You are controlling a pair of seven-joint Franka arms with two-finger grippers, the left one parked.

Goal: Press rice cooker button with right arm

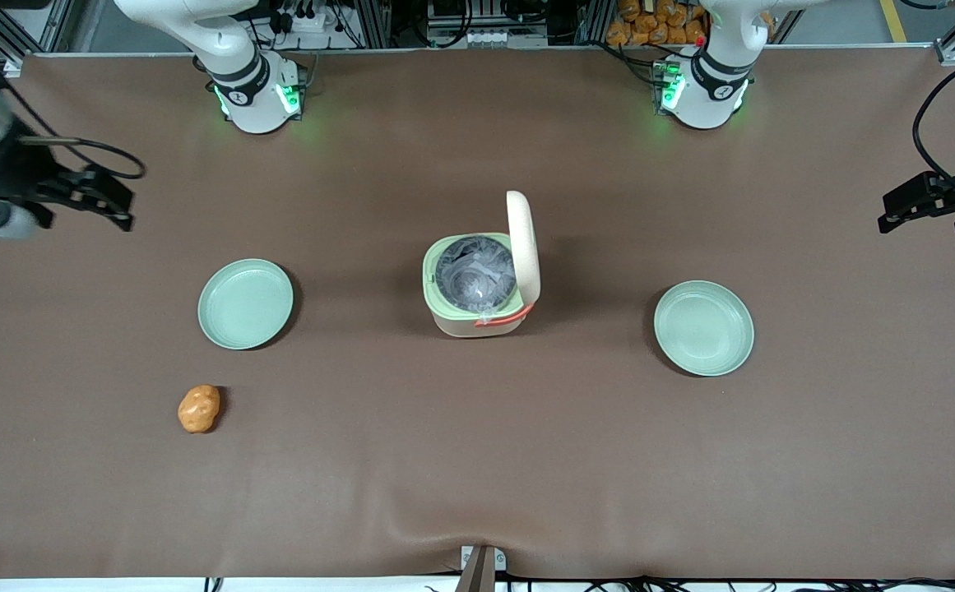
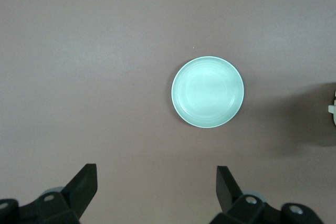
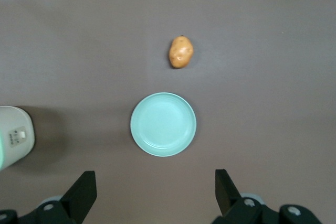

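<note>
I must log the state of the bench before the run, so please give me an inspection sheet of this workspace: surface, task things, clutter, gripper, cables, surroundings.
Surface: brown table, one slight wrinkle at the edge nearest the front camera.
Job's things: rice cooker mid-table, lid standing open, dark grey pot visible inside, coral handle on the side nearer the camera.
Clutter: potato and a green plate toward the working arm's end, the potato nearer the camera; a second green plate toward the parked arm's end. Both plates hold nothing.
Gripper: right gripper open, holding nothing, above the table's working-arm end, apart from the cooker.
Cables: black cable looping from the gripper.
Surroundings: metal frame and wiring past the arm bases.
</note>
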